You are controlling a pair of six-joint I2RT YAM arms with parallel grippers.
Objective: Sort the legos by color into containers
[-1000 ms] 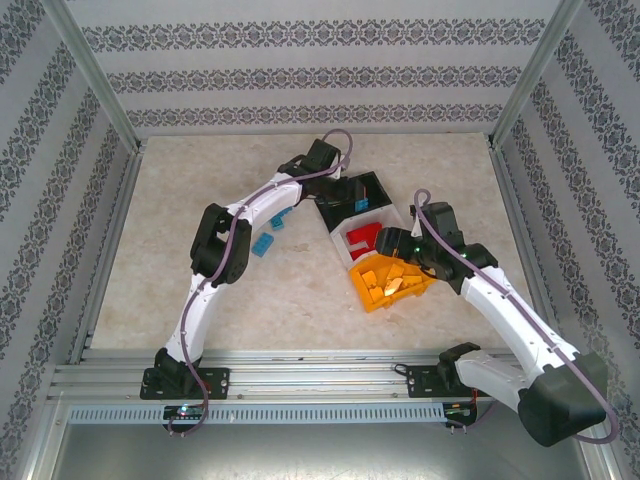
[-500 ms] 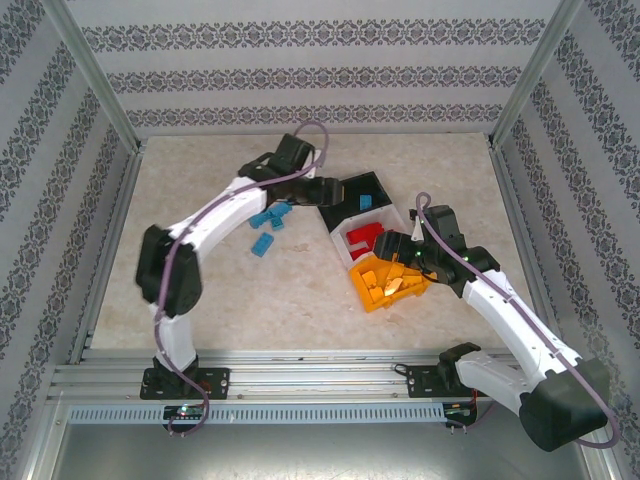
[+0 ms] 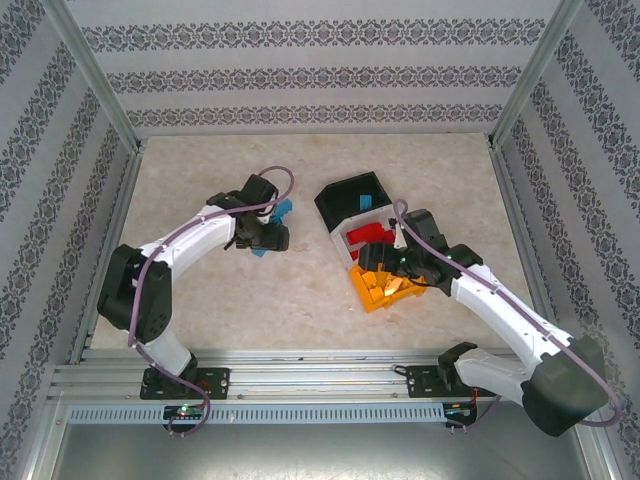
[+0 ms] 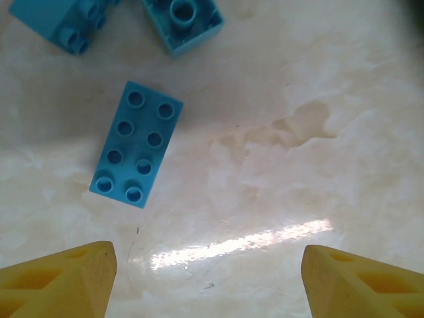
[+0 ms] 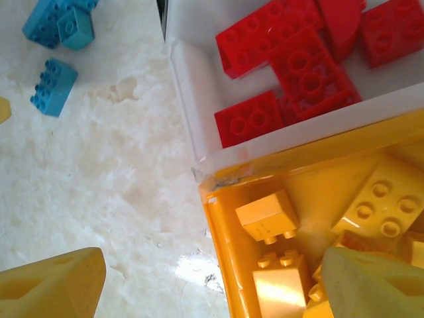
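Your left fingers are hanging wide apart and holding nothing. They are straddling bare bench just short of a flat blue brick lying studs up. Two more blue bricks are lying just beyond it. That spread is suiting a pick across the brick's narrow width, though I judge you are needing to advance before closing. This loose blue group is sitting left of centre, toward the bench's far edge and apart from the bins.

Your right fingers are likewise gaping and empty, hovering over the seam where the white bin is meeting the orange bin. Red bricks are lying in the white one and yellow bricks in the orange, so those colours are looking sorted. The black bin, nearest the far edge, appears to be holding one blue piece. In my judgement, blue is what is remaining.
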